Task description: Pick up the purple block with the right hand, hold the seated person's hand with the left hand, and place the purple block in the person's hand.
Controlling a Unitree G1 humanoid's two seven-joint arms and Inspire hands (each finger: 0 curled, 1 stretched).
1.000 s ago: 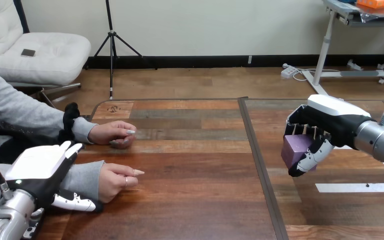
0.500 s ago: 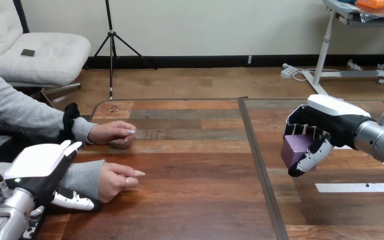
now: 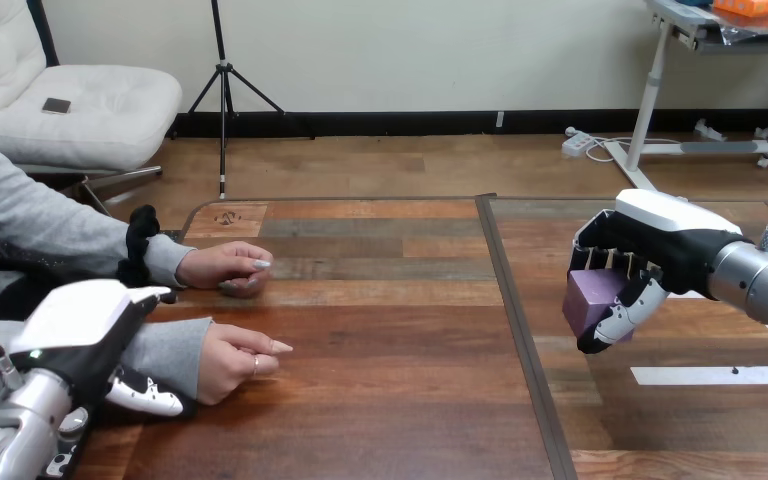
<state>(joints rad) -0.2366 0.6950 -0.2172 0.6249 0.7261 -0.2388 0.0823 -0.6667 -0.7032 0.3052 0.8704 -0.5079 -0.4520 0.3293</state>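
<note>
1. Bench (image 3: 390, 400): both of the person's hands rest on it, far out to the left of my right hand.
2. Right hand (image 3: 650, 255): raised off the bench, fingers and thumb clenched round the purple block (image 3: 592, 300). The block sits inside this grasp, on the hand's left-facing side.
3. Left hand (image 3: 80, 325): lies over the grey-sleeved wrist just behind the person's nearer hand (image 3: 232, 362). It is open and does not grip the wrist, only covers it.
4. Person's nearer hand: just ahead of my left hand, knuckles up, loosely curled, pointing toward my right hand. The person's farther hand (image 3: 222, 268) lies beyond it, apart from it.
5. Governing relation: the receiving hand lies well apart from the block, straight to the left of my right hand and lower. My left hand is by far the nearer one.
6. Judgement: the carry must run leftward across the bench. The receiving hand would first need turning palm up.
</note>
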